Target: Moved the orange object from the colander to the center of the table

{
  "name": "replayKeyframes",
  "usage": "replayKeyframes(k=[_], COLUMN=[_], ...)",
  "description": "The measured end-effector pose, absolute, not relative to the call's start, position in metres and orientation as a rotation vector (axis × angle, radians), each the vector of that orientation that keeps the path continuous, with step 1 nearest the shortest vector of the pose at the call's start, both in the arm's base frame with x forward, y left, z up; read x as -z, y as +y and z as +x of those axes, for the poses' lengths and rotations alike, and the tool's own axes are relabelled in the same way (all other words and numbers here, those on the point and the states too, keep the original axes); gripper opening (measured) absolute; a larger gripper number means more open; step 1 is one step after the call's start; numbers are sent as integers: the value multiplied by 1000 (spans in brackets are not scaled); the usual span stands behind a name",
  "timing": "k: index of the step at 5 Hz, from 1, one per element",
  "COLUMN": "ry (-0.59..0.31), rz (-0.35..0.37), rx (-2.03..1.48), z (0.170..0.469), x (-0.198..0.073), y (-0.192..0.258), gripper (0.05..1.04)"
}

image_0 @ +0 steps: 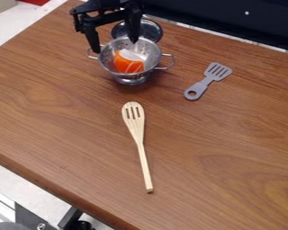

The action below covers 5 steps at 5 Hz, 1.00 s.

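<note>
1. The bench (62,112) fills most of the frame; its middle, around the frame's centre, is the goal.
2. The gripper (114,46) is at the upper left, fingers spread wide with nothing between them. One tip is by the colander's left rim, the other over its back part; whether either touches metal, I cannot tell.
3. The colander (147,51) stands upright in the upper left of the frame, the orange object inside.
4. The wooden spatula (141,152) lies just left of the frame's centre, running downward, so the set-down spot should be chosen beside it.
5. A round metal dish (151,30) is just behind the colander.
6. The grey spatula (212,77) lies at the upper right.
7. The orange object (129,65), streaked white, rests in the colander's bowl. The step in hand looks like lining up the grasp: next, bring both fingers inside the rim, lower around it, close, then lift straight up to avoid dragging the colander.
</note>
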State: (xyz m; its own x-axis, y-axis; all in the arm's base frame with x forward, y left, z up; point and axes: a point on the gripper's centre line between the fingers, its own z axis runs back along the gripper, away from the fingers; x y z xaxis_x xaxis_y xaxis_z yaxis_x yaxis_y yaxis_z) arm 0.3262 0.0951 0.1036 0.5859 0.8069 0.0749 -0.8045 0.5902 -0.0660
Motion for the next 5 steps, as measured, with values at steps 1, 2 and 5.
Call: replayKeyframes(k=[1,2,5], ry=[-61,-42,-121], rz=[-23,-41,-53], rx=[-947,-978,-1087], z=[324,331,341], x=[-92,-90,-84], y=[94,92,87], gripper=[999,999,998])
